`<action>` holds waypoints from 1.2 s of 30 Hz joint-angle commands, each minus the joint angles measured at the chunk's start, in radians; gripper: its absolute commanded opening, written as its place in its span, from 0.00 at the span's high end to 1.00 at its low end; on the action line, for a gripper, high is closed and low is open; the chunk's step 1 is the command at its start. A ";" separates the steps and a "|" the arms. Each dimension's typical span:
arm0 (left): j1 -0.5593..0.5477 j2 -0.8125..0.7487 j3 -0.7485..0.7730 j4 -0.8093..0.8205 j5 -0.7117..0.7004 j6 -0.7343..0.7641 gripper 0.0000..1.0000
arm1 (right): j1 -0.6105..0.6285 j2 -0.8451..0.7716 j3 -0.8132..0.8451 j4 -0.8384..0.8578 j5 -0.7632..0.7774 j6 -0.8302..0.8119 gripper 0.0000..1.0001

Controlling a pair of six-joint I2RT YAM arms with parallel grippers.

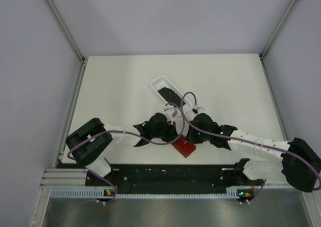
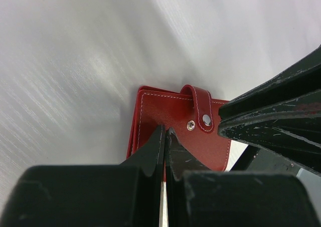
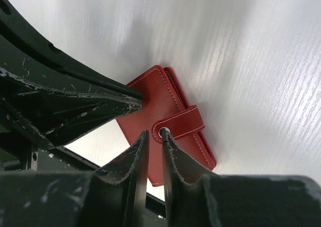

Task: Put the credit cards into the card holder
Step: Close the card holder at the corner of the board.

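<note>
Card holder (image 2: 165,114) on white table (image 1: 125,86)

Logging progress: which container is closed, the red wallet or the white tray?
The red card holder, folded shut with its tab over the cover; the white tray is open-topped.

left claw (image 2: 164,137): fingers nearly together | right claw (image 3: 154,137): fingers nearly together | claws almost touching
</note>
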 commanded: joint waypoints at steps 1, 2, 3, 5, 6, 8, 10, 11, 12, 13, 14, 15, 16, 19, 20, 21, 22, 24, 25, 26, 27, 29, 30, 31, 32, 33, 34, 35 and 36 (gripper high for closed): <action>-0.003 0.009 0.002 0.037 0.011 0.003 1.00 | -0.012 0.004 0.020 0.003 0.014 -0.010 0.83; -0.003 0.009 0.003 0.037 0.011 0.002 1.00 | -0.011 0.006 0.020 0.003 0.013 -0.011 0.83; -0.003 0.009 0.003 0.037 0.011 0.002 1.00 | -0.010 0.009 0.020 0.003 0.013 -0.010 0.83; -0.003 0.011 0.005 0.037 0.012 0.002 1.00 | -0.010 0.013 0.018 0.003 0.011 -0.010 0.83; -0.003 0.012 0.005 0.040 0.014 0.002 1.00 | -0.010 0.016 0.018 0.003 0.013 -0.008 0.83; -0.003 0.012 0.003 0.037 0.016 0.002 1.00 | -0.010 0.024 0.017 0.005 0.007 -0.008 0.83; -0.003 0.012 0.003 0.036 0.016 0.003 1.00 | -0.010 0.028 0.015 0.005 0.007 -0.008 0.83; -0.003 0.012 0.003 0.036 0.016 0.002 1.00 | -0.010 0.032 0.015 0.008 0.005 -0.007 0.83; -0.003 0.014 0.002 0.036 0.016 0.002 1.00 | -0.010 0.035 0.015 0.008 0.001 -0.008 0.83; -0.003 0.014 0.002 0.036 0.016 0.002 1.00 | -0.010 0.036 0.012 0.009 0.001 -0.008 0.83; -0.003 0.014 0.000 0.037 0.016 0.002 1.00 | -0.010 0.039 0.010 0.012 -0.001 -0.007 0.83; -0.003 0.014 0.002 0.036 0.016 0.002 1.00 | -0.010 0.041 0.010 0.015 -0.002 -0.007 0.83; -0.003 0.012 0.003 0.036 0.016 0.002 1.00 | -0.010 0.042 0.009 0.018 -0.006 -0.005 0.84; -0.003 0.015 0.005 0.036 0.017 0.002 1.00 | -0.010 0.050 0.006 0.029 -0.010 -0.005 0.83; -0.003 0.015 0.005 0.036 0.016 0.002 1.00 | -0.010 0.050 0.004 0.032 -0.012 -0.005 0.83; -0.003 0.015 0.005 0.036 0.016 0.002 1.00 | -0.010 0.053 0.004 0.035 -0.013 -0.005 0.83; -0.003 0.015 0.005 0.034 0.014 0.003 1.00 | -0.010 0.056 0.004 0.037 -0.013 -0.003 0.84; -0.003 0.017 0.005 0.034 0.014 0.003 1.00 | -0.010 0.062 0.004 0.044 -0.021 -0.005 0.84; -0.003 0.015 0.005 0.033 0.016 0.005 1.00 | -0.010 0.065 0.004 0.048 -0.022 -0.005 0.84; -0.003 0.015 0.005 0.033 0.016 0.005 1.00 | -0.010 0.067 0.006 0.049 -0.025 -0.005 0.84; -0.003 0.015 0.003 0.033 0.017 0.006 1.00 | -0.010 0.071 0.006 0.054 -0.029 -0.003 0.84; -0.003 0.014 0.003 0.034 0.019 0.007 1.00 | -0.010 0.078 0.007 0.058 -0.033 -0.005 0.84; -0.005 0.014 0.003 0.034 0.020 0.007 1.00 | -0.010 0.079 0.007 0.061 -0.035 -0.003 0.84; -0.005 0.012 0.003 0.033 0.020 0.010 1.00 | -0.009 0.084 0.007 0.066 -0.036 -0.002 0.84; -0.005 0.012 0.002 0.036 0.020 0.008 1.00 | -0.010 0.088 0.006 0.069 -0.041 0.000 0.84; -0.005 0.012 0.002 0.034 0.020 0.008 1.00 | -0.009 0.090 0.006 0.072 -0.042 0.000 0.84; -0.005 0.014 0.000 0.034 0.022 0.010 1.00 | -0.010 0.093 0.006 0.077 -0.044 0.001 0.84; -0.005 0.015 0.000 0.036 0.023 0.010 1.00 | -0.009 0.094 0.006 0.078 -0.048 0.001 0.84; -0.005 0.017 0.000 0.036 0.025 0.010 1.00 | -0.010 0.096 0.006 0.083 -0.053 0.003 0.84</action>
